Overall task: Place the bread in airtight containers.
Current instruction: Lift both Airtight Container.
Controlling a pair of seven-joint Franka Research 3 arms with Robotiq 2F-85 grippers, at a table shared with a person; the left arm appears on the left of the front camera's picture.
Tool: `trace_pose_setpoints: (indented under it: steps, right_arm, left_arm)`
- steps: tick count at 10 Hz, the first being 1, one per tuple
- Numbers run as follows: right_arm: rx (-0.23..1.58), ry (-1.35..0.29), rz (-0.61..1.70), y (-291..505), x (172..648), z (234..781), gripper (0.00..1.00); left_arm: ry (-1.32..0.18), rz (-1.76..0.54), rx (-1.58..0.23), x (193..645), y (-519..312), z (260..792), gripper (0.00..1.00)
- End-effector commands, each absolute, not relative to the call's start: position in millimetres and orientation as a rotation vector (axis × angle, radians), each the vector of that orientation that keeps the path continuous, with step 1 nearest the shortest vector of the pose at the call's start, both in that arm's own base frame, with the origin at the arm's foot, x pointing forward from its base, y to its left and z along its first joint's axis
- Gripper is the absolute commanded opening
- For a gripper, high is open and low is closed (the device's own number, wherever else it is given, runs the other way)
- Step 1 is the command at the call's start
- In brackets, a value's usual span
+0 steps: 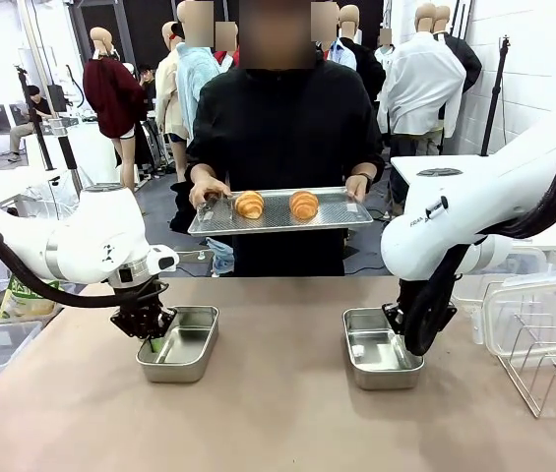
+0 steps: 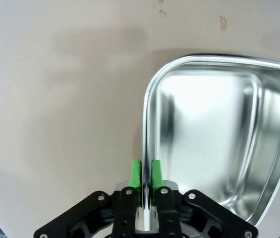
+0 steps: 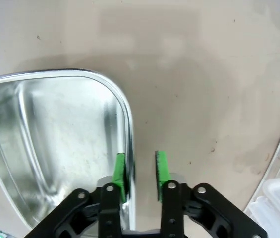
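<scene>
Steel and empty in the front view, the left tin (image 1: 181, 344) and right tin (image 1: 376, 349) sit on the table (image 1: 278, 413). The croissants (image 1: 249, 205) lie well apart from them, on a tray (image 1: 332, 211) a person holds. They look light, flaky and easily crushed, so a gentle hold across the middle should suit.

In the left wrist view, the left pincer (image 2: 145, 171) is clenched on the left tin's rim.

In the right wrist view, the right pincer (image 3: 140, 166) straddles the right tin's rim, its outer pad not yet touching.
</scene>
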State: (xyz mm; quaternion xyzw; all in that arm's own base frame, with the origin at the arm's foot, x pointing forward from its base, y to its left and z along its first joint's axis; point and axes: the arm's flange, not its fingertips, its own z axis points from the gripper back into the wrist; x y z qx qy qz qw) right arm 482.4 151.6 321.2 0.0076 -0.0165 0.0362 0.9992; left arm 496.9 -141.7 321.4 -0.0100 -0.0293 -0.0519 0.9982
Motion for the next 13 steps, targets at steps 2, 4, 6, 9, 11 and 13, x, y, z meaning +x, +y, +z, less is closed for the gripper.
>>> trace_pose_setpoints:
  steps: [2, 4, 6, 9, 11, 13]
  right_arm:
    - [0.033, -0.038, 0.084, 150.4, 482.6, 322.9, 0.0]
    - [0.039, -0.035, 0.089, 149.6, 481.7, 323.8, 0.0]
    - [0.06, -0.055, 0.103, 148.9, 478.1, 329.7, 0.0]
    - [0.084, -0.073, 0.039, 138.9, 474.0, 353.8, 0.0]
    - [0.129, -0.087, 0.023, 126.3, 465.1, 401.7, 0.0]
    - [0.149, -0.089, 0.044, 112.4, 459.8, 450.2, 0.0]
  left_arm:
    - [-0.061, -0.088, 0.018, 500.1, -147.9, 321.7, 0.0]
    - [-0.062, -0.093, 0.017, 499.4, -147.4, 323.6, 0.0]
    - [-0.076, -0.086, 0.009, 495.7, -148.3, 329.7, 0.0]
    - [-0.077, -0.058, 0.015, 491.7, -148.1, 344.1, 0.0]
    - [-0.094, -0.017, 0.002, 485.5, -150.5, 382.0, 0.0]
    - [-0.157, -0.012, -0.019, 479.4, -155.1, 434.1, 0.0]
